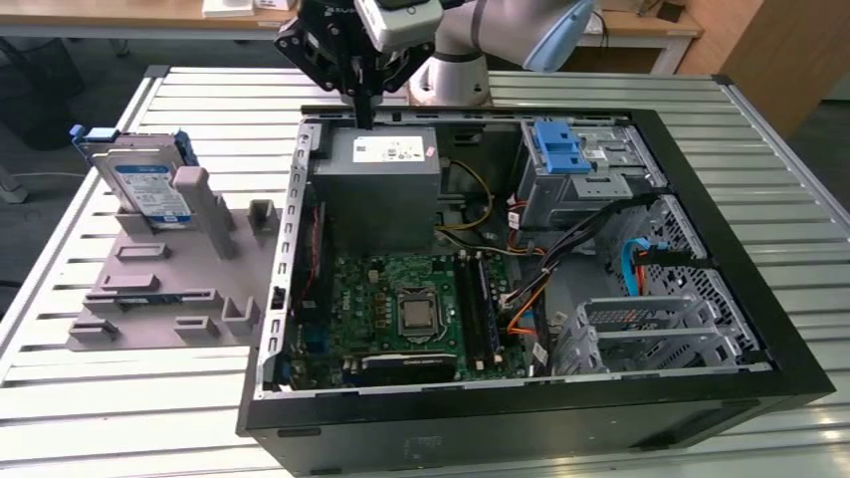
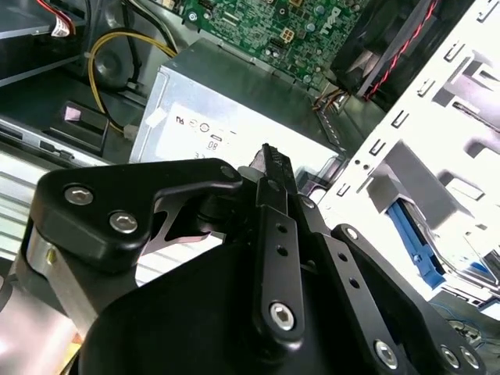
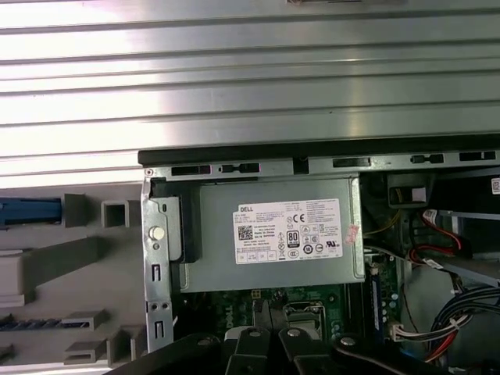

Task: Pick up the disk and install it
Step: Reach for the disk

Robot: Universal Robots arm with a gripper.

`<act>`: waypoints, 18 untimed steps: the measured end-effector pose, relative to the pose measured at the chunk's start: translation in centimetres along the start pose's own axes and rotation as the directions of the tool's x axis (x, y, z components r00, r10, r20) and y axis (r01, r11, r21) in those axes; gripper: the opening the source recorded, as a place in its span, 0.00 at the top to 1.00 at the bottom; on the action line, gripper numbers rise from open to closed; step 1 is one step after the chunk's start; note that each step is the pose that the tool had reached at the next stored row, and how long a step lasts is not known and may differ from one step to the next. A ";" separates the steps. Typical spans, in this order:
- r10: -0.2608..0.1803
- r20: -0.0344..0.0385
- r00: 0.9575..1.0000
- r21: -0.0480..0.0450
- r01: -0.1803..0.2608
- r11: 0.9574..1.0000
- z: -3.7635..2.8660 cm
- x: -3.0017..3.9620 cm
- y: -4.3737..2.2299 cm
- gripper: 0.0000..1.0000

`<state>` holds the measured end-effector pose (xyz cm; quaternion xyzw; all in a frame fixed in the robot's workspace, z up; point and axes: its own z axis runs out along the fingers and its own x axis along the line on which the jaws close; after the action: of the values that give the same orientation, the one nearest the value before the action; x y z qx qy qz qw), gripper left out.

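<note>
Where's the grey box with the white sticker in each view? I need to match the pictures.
Exterior view: grey box inside the open case, at its far corner on the exterior view's left, nearest the gripper.
Second wrist view: grey box just beyond the gripper, sticker facing the camera.
First wrist view: grey box against the case's edge rail.
Shared landmark: the green motherboard borders the box in all three.
</note>
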<state>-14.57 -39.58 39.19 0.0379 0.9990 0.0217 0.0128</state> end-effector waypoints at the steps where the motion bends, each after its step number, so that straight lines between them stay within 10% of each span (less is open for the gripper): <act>1: 0.000 0.000 1.000 0.000 0.000 1.000 0.00 0.08 0.01 0.89; 18: 0.000 0.000 1.000 0.000 0.000 1.000 0.08 1.88 0.11 0.89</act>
<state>-16.43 -39.32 39.07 0.0379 0.9990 0.0217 0.0128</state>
